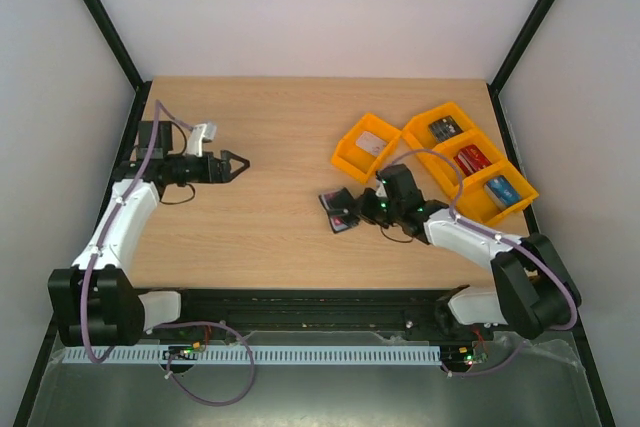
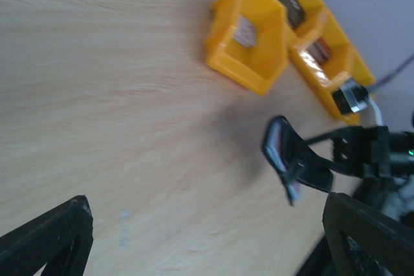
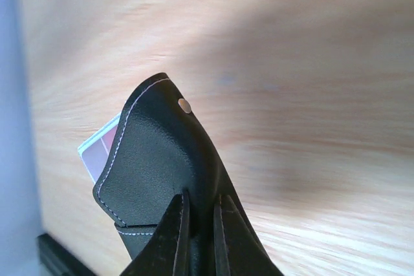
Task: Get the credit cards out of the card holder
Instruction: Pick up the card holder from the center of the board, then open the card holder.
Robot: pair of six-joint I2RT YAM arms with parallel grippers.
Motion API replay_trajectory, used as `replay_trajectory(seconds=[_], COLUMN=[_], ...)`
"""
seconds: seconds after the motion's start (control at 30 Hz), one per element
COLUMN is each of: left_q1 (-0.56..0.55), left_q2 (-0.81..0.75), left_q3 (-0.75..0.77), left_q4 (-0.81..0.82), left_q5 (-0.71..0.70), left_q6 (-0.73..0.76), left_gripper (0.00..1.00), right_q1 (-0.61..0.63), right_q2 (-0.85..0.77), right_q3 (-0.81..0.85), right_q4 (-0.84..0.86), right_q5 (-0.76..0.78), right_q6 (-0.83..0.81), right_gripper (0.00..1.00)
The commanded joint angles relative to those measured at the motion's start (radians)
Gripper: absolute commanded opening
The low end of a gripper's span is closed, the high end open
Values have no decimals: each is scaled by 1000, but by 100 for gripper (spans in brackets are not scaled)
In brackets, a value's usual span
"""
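The right pincer (image 1: 345, 209) reaches toward 9 o'clock. It is nipped nearly shut on the holder (image 1: 336, 217), just off the counter's (image 1: 260, 217) middle toward 5 o'clock. In the right wrist view the two fingers (image 3: 178, 231) stand close together with the black leather pinched between them at the bottom of the picture. The holder rises from them toward 12 o'clock and is folded shut. Pale stitching (image 3: 119, 140) runs along its curved edge, and a small metal stud (image 3: 184, 104) sits near its top. At its 9 o'clock side a card (image 3: 98, 148) pokes out by one corner, pale with a pinkish-red patch; the rest of it is hidden inside. The holder casts a soft shadow on the wood. Whether its far edge touches the counter cannot be told.

The left pincer (image 1: 232, 164) is at 9 o'clock of the counter's middle, well apart from the holder. It points toward 3 o'clock with jaws spread wide and nothing between them. In its own view only bare wood shows between its dark fingers (image 2: 48, 240), with the holder off toward 3 o'clock.

Four orange trays (image 1: 347, 137) sit between 1 and 3 o'clock. One stands alone nearer the middle with a pale flat item in it. The other three form a touching row running toward 4 o'clock, and they hold a dark item, a red one and a blue one.
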Motion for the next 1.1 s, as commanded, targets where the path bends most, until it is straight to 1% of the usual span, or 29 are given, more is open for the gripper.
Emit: replay_trajectory(seconds=[0.0, 0.07, 0.13, 0.2, 0.27, 0.33, 0.37, 0.43, 0.47, 0.5, 0.57, 0.6, 0.63, 0.67, 0.77, 0.83, 1.03, 1.07], left_q1=[-76, -120, -156, -169, -169, -169, -169, -169, -169, -169, -169, -169, -169, -169, -171, -175, -192, -198], left_q2=[-37, -40, -31, -17, -11, -13, -17, -27, -31, -32, -34, -36, -37, -40, -48, -51, -52, -52], left_q3=[-45, -63, -66, -56, -44, -36, -36, -45, -50, -53, -55, -56, -57, -60, -71, -69, -57, -55], left_q4=[76, 115, 137, 136, 129, 102, 85, 62, 57, 45, 38, 39, 38, 34, 24, 10, -34, -47], left_q5=[178, 215, 241, 235, 199, 185, 196, 251, 280, 301, 307, 301, 308, 328, 407, 404, 406, 399], left_q6=[-38, -52, -58, -51, -42, -9, 9, 40, 48, 62, 85, 86, 89, 100, 112, 131, 183, 206], left_gripper=[99, 100, 100, 100, 99, 93, 89, 75, 65, 50, 28, 21, 19, 19, 31, 34, 38, 35], right_q1=[112, 168, 220, 276, 315, 352, 371, 394, 399, 402, 403, 403, 403, 403, 403, 404, 404, 404], right_q2=[-22, 2, 36, 68, 91, 100, 100, 93, 88, 83, 76, 71, 67, 61, 46, 39, 42, 45], right_q3=[136, 187, 251, 320, 379, 422, 436, 447, 446, 444, 445, 449, 450, 450, 449, 452, 472, 472], right_q4=[196, 235, 234, 173, 103, 44, 19, 5, 12, 20, 37, 40, 45, 48, 55, 58, 65, 78], right_q5=[36, 45, 44, 43, 44, 51, 57, 68, 67, 67, 61, 58, 58, 61, 78, 85, 99, 91], right_q6=[28, -6, -71, -167, -254, -346, -377, -419, -426, -429, -434, -439, -443, -448, -459, -468, -487, -487], right_gripper=[2, 2, 2, 2, 2, 2, 2, 2, 2, 2, 2, 2, 2, 2, 2, 2, 2, 2])
